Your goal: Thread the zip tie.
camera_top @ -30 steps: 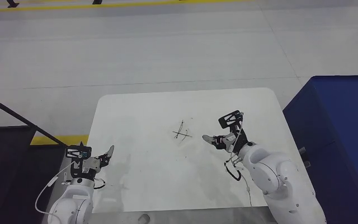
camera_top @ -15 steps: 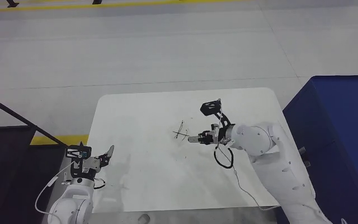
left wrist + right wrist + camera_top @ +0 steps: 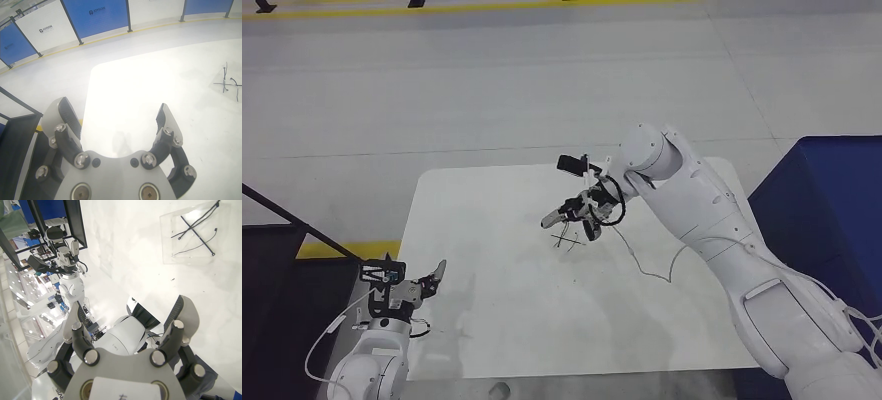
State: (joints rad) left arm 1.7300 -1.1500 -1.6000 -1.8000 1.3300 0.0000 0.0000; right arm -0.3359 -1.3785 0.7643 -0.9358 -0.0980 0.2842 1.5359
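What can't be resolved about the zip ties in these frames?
- Top view: the zip ties are too small to count, and the right gripper overlaps part of the pile.
- Left wrist view: one strand runs off the picture's edge, so its end is cut off.
- Right wrist view: the strands cross each other. Whether any tail already passes through a head is too small to tell.

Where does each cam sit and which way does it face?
Top view: above the arms, looking down at the table; shows both arms, right gripper by the zip ties, left gripper at its left edge.
Left wrist view: behind the open left gripper, facing across the table to the zip ties.
Right wrist view: behind the open right gripper, facing down at table and zip ties.
Shared: zip ties in all three.
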